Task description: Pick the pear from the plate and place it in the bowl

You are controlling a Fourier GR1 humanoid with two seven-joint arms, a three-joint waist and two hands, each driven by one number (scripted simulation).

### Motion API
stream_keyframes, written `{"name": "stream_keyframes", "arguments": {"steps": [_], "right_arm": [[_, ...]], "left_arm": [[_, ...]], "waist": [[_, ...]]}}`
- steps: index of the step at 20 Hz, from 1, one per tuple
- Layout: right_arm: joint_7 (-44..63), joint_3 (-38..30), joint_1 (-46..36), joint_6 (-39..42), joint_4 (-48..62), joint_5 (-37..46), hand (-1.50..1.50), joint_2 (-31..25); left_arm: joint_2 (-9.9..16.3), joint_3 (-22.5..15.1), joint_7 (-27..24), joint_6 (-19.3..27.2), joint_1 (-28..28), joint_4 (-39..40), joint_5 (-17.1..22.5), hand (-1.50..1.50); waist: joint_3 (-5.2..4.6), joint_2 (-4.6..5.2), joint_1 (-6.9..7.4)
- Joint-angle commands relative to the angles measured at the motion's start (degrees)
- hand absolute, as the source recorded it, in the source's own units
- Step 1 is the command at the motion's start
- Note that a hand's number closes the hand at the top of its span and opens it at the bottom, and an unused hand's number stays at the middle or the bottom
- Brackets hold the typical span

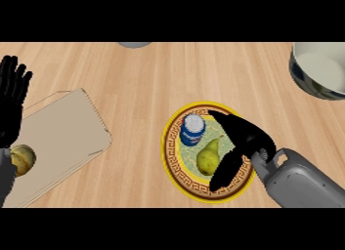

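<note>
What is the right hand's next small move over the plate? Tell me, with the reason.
Probably close the right hand round the pear. The hand hangs open over the plate, thumb and fingers spread beside the pear, not curled round it, and the bowl waits up right.

obstacle: blue-white can (pixel 193 130) beside pear (pixel 209 157) (touching?) | bare counter (pixel 261 83) toward bowl (pixel 326 73)

Two smooth grey forearms end in glossy black hands, the left hand (pixel 5 100) and right hand (pixel 241 136).
</note>
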Motion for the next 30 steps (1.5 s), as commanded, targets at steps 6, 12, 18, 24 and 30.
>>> {"name": "stream_keyframes", "arguments": {"steps": [6, 12, 18, 24, 30], "right_arm": [[2.31, -2.03, 3.79, 6.12, 0.96, 4.25, -1.5, 2.41], [-0.04, -3.53, 2.0, 7.85, 8.18, 7.58, -1.5, 7.61], [-5.46, -3.87, 5.88, 5.92, 14.19, 14.1, -1.5, 11.37], [-5.12, -6.89, 6.92, 8.69, 16.19, 15.03, -1.5, 11.5], [-14.94, -6.68, 9.76, 6.17, 18.14, 22.16, 1.5, 12.75]], "left_arm": [[0.26, 2.76, -0.05, -3.25, 3.03, -2.92, -0.44, 0.0], [-4.33, 0.29, 1.38, 0.88, -1.51, -0.66, -4.65, 0.0], [-3.27, 4.16, -3.07, -3.75, 0.44, 2.5, -3.7, 0.0], [-4.03, 3.27, 2.93, -3.21, 1.11, -3.55, -4.05, 0.0], [-5.13, 4.04, 2.97, -4.01, 0.54, -2.54, -4.42, 0.0]], "waist": [[0.0, -0.07, 0.19], [0.01, 0.06, 0.17], [0.0, 0.09, 0.24], [0.02, -0.02, 0.31], [0.03, 0.03, 0.26]]}}
